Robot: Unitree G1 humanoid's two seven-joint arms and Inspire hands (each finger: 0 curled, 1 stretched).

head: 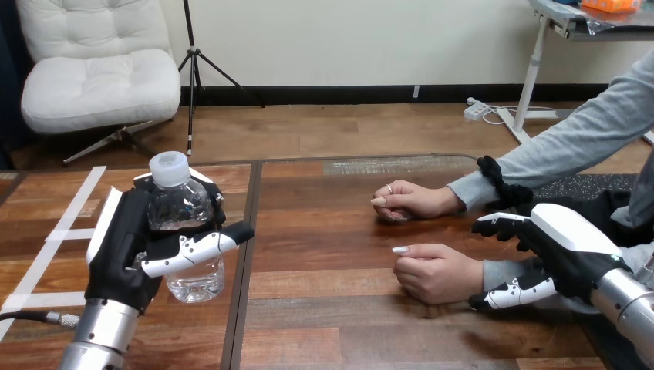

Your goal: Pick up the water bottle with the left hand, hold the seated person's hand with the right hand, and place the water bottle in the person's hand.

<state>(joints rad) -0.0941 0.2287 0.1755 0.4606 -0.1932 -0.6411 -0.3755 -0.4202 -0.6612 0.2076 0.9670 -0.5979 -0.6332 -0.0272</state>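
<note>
left hand (127,247) clamped round water bottle (181,208), upright, cap up, at view's left over the tabletop (324,308). right hand (563,247) at view's right, fingers and thumb apart either side of the wrist of the person's nearer hand (436,271), not seen closed on it. that hand lies curled, well apart to the bottle's right; bottle must cross rightward, palm likely needs opening first.

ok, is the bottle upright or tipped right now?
Upright. The bottle has its cap at the top and its neck vertical. The left hand has fingers and thumb curled round its body.
</note>
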